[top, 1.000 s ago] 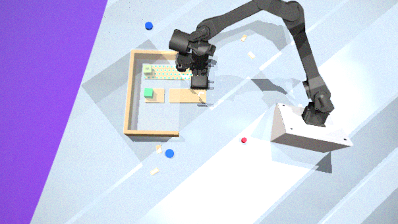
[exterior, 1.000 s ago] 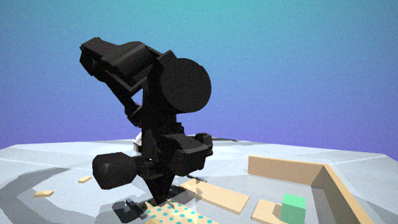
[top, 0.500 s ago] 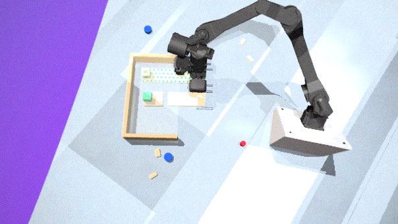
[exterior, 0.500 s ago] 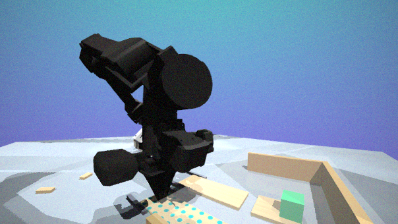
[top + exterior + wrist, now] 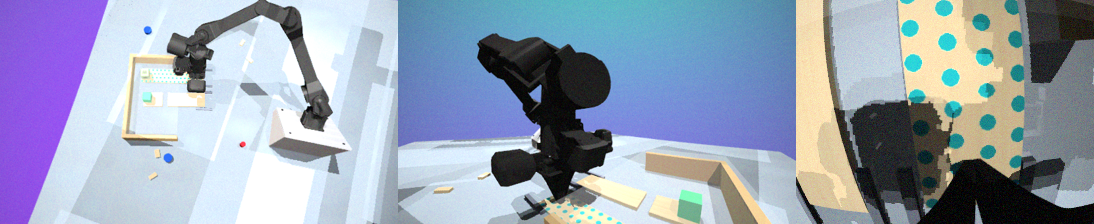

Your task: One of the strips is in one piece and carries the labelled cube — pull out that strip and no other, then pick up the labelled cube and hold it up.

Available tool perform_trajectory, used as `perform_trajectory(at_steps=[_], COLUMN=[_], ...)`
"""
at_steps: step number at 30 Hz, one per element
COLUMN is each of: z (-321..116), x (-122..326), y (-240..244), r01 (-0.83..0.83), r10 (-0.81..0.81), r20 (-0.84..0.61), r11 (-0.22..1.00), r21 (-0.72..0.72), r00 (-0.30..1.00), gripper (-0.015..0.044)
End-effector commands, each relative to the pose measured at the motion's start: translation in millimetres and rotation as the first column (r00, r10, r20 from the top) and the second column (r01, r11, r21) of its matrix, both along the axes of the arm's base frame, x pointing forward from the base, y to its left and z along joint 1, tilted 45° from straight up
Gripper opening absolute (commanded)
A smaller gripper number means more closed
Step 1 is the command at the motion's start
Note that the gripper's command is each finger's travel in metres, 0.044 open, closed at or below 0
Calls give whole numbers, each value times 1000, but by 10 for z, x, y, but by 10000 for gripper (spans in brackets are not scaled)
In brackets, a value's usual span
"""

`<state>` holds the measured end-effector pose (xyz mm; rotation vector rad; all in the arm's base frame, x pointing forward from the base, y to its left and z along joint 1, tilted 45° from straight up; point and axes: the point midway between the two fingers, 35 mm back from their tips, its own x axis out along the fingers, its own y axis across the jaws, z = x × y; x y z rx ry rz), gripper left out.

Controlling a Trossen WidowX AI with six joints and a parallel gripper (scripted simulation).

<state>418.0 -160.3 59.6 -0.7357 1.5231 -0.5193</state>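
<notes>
Our closed, empty claw [image 5: 561,194] hides the dotted strip's [image 5: 166,76] right end from above. The labelled cube [image 5: 144,72] sits on its left end, inside the wooden frame [image 5: 129,95]. The pale blue-grey table [image 5: 280,184] meets purple floor [image 5: 39,99] at left.

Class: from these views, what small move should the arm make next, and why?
Probably drag outward, away from the wooden frame: the shut black gripper presses the near end of the one-piece teal-dotted strip, and the pale labelled cube sits at its far end.
</notes>
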Motion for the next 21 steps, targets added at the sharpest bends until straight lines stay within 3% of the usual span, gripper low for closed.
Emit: perform_trajectory(at_steps=[1,21], z=[-27,-10], x=[-90,-390], y=[-52,-86], r01=[10,10], r10=[-9,-10], r20=[-12,-14], r11=[1000,1000], r21=[5,4], r00=[1000,1000], gripper=[0,0])
